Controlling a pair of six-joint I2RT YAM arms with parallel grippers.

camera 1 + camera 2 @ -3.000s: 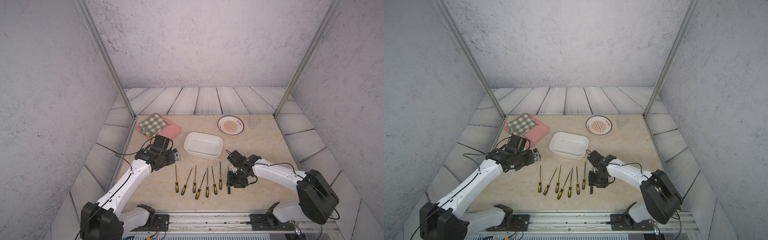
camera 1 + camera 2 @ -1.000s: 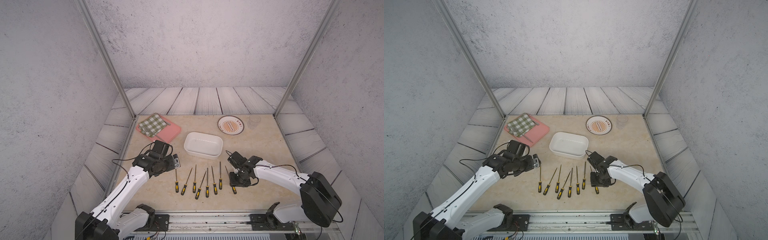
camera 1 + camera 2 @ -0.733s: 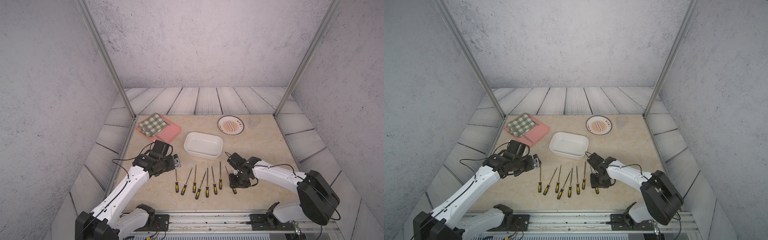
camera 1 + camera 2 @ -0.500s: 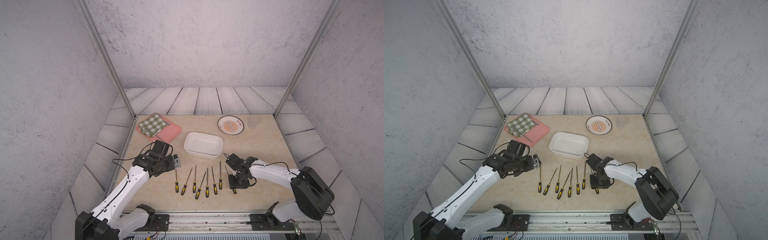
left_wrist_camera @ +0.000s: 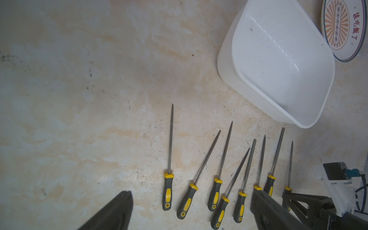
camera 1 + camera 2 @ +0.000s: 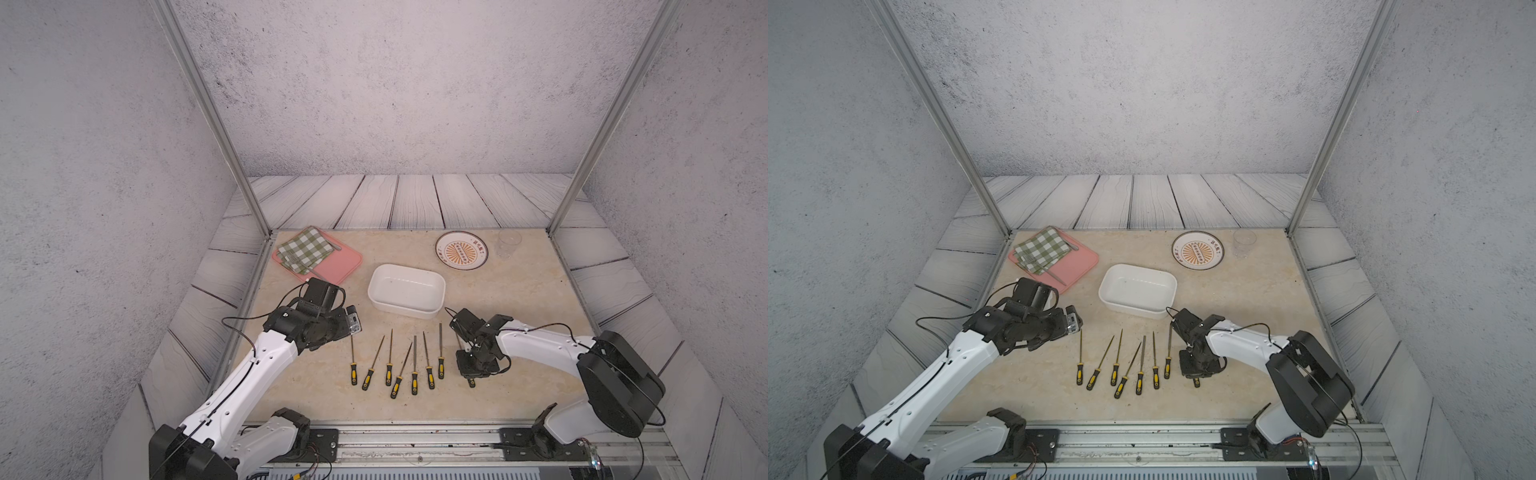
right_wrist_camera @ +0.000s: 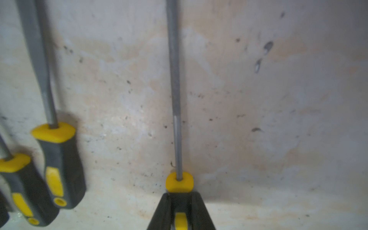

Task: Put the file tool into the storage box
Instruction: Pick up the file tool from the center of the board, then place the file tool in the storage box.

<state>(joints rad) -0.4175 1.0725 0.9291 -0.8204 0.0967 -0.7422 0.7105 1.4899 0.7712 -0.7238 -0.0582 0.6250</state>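
Several file tools (image 6: 399,365) with black-and-yellow handles lie in a row on the marble table, seen in both top views and in the left wrist view (image 5: 219,179). The rightmost file (image 7: 175,99) lies on the table, and my right gripper (image 7: 180,209) is shut on its handle (image 6: 471,383), just behind the yellow collar. The white storage box (image 6: 405,289) (image 6: 1138,291) (image 5: 278,59) stands empty just beyond the row. My left gripper (image 5: 191,209) hovers open to the left of the row (image 6: 338,334), with nothing between its fingers.
A pink tray (image 6: 340,266) bearing a green checked cloth (image 6: 305,249) sits at the back left. An orange-patterned plate (image 6: 461,251) and a clear glass (image 6: 508,243) stand at the back right. Metal frame posts rise at the table's far corners.
The right gripper's jaws have closed on the handle of the rightmost file. The left arm has drawn back a little toward the front over the last few seconds.
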